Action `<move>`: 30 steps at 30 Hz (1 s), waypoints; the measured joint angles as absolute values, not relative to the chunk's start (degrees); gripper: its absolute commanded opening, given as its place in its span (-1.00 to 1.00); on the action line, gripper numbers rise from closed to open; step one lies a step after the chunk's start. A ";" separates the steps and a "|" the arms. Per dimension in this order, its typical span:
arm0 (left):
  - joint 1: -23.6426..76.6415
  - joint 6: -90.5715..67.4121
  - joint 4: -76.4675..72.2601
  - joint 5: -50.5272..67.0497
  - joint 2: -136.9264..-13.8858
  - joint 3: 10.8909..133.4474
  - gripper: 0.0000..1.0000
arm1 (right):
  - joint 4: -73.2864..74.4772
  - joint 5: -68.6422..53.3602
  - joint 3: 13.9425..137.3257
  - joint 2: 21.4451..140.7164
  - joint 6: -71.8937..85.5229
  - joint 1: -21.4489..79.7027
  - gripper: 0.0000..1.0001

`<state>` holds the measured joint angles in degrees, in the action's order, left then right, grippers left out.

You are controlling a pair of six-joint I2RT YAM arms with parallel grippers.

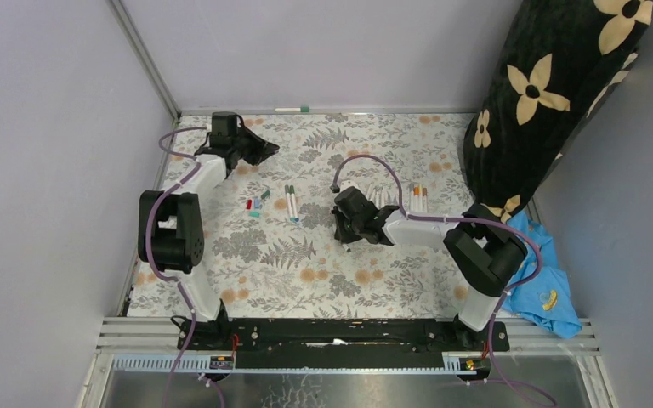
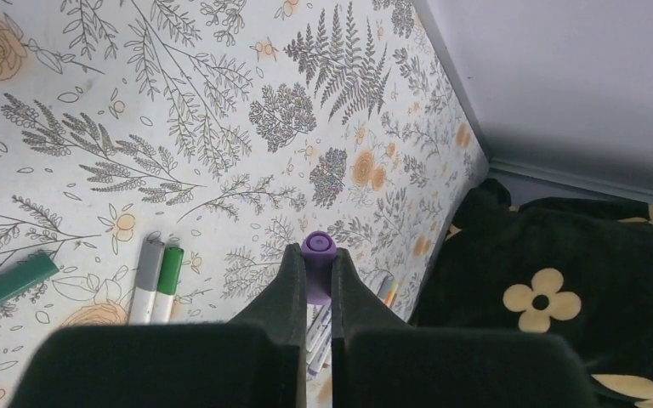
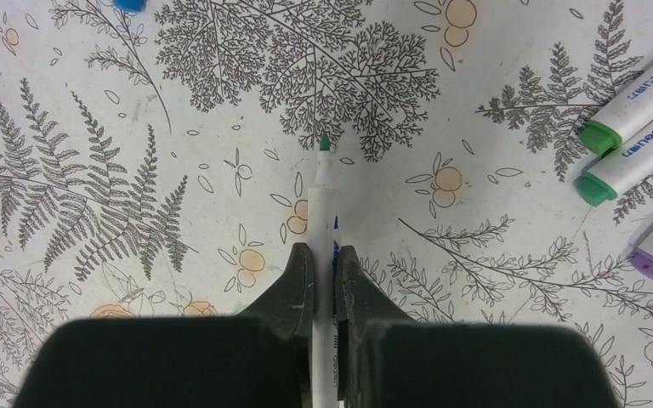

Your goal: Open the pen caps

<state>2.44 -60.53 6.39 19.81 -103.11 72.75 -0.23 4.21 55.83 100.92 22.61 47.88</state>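
In the left wrist view my left gripper is shut on a short purple pen cap, held above the table with its closed end pointing away. From above, the left gripper sits at the back left of the table. My right gripper is shut on a thin white pen whose bare green tip points away over the cloth. In the top view the right gripper is near the table's middle. Loose caps lie left of it, and a green cap lies on the cloth.
Two pens with grey and green caps lie side by side on the floral cloth. A row of pens lies behind the right arm, and some of their capped ends show. A black flowered cushion fills the back right, and a blue cloth lies beside the right arm.
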 measured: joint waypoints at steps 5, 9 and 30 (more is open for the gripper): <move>3.57 -56.45 9.63 17.23 -103.22 73.60 -1.00 | 0.14 5.80 55.53 99.31 22.90 47.79 -1.00; 5.39 -49.25 16.56 11.68 -103.90 74.63 -1.00 | 0.14 9.19 55.90 96.90 22.94 47.13 -1.00; 10.48 -37.47 29.19 -8.73 -103.98 67.85 -0.54 | 2.31 22.02 60.27 100.14 20.23 36.99 -0.96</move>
<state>10.48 -37.47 29.19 -8.73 -103.98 67.85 2.31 22.02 60.27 100.14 20.23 36.99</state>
